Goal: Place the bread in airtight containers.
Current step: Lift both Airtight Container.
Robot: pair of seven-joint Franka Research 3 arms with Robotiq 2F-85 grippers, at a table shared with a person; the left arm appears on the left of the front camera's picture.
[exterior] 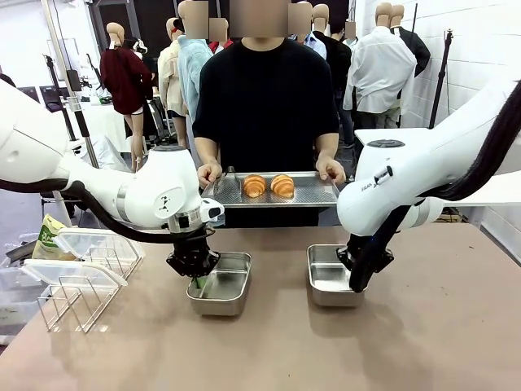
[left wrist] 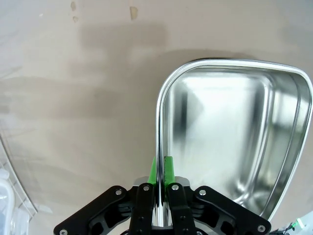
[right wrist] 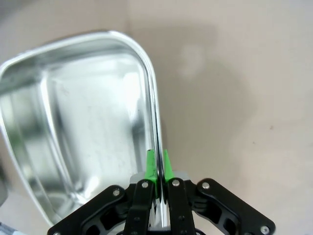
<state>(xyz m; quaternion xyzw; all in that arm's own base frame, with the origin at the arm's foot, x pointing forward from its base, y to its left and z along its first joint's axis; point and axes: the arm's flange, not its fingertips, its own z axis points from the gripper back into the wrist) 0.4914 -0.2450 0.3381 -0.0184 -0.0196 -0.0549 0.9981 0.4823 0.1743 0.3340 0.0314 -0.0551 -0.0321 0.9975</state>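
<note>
At the far left, translucent lids (exterior: 72, 271) are being kept on a wire rack (exterior: 81, 308), not yet fitted to anything. Just beside the rack, the left container (exterior: 221, 283) is being clamped by its left rim in the left pincer (left wrist: 160, 169), whose green pads are being pressed together on the thin steel edge. This tub is lying empty. Beyond the middle of the table (exterior: 269, 350), the bread (exterior: 254, 186), two rolls side by side, is being held out on a perforated tray (exterior: 313, 194) in a person's hands (exterior: 209, 173), above and behind both tubs. Further right, the right container (exterior: 330, 281), also empty, is being pinched by its right rim in the right pincer (right wrist: 157, 164), which is clenched on the metal.

The task is being judged as barely begun. The tubs are being steadied, but no roll is being put in yet, and both filling and lidding are being left to do.

The brownish table top is being shown as plain and matte with faint marks. Both tubs appear to be sitting flat on it, apart from each other. A white block wall is being seen at the room's right.
</note>
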